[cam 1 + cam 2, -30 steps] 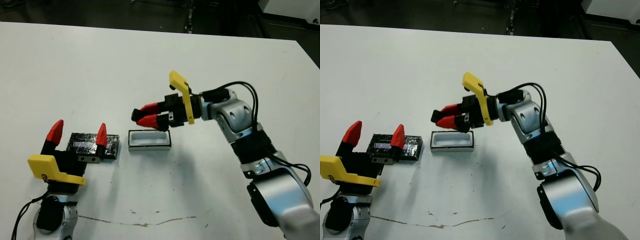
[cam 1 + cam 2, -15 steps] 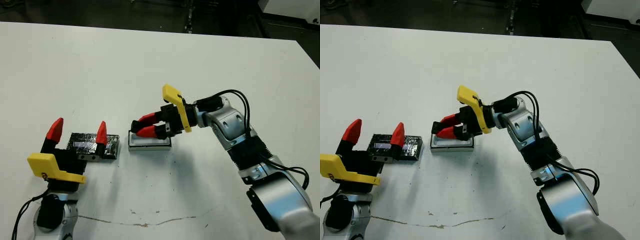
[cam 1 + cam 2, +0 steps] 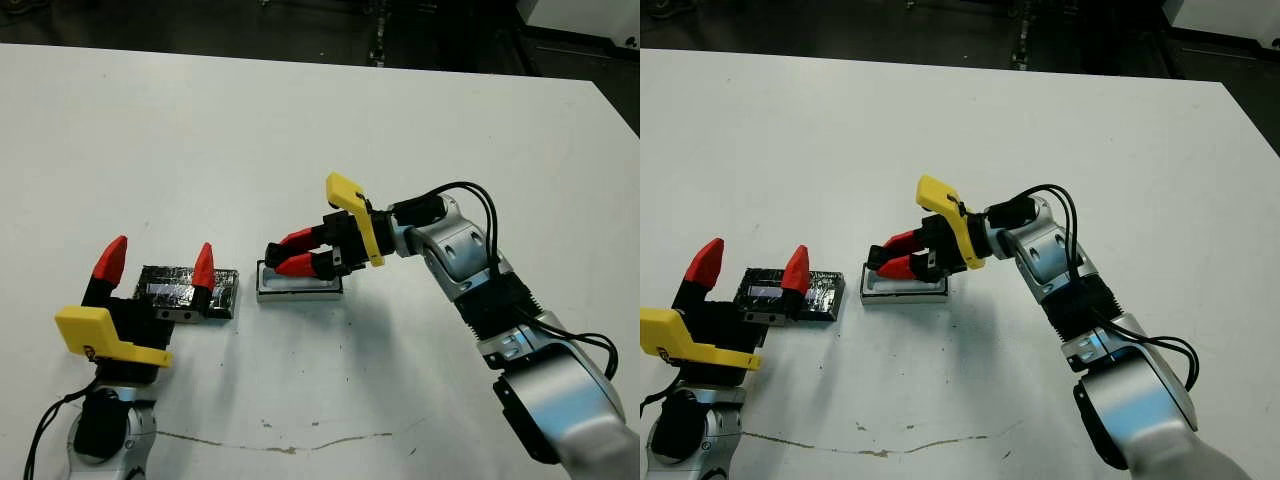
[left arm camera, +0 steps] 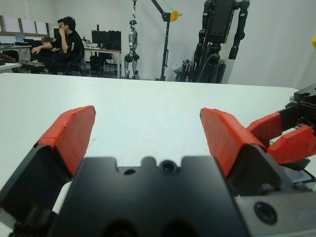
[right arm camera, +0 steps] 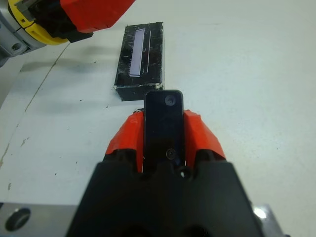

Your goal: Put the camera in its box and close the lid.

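The right gripper (image 3: pixel 283 256), clamped on the camera (image 5: pixel 163 126), hangs just over the box (image 3: pixel 298 286); the left gripper (image 3: pixel 157 264), fingers apart, hovers by the lid (image 3: pixel 180 288).

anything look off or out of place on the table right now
Nothing stands out. The right gripper holds the camera squarely over the box, the lid lies flat beside it near the open left gripper, and only faint scuff marks show on the table.
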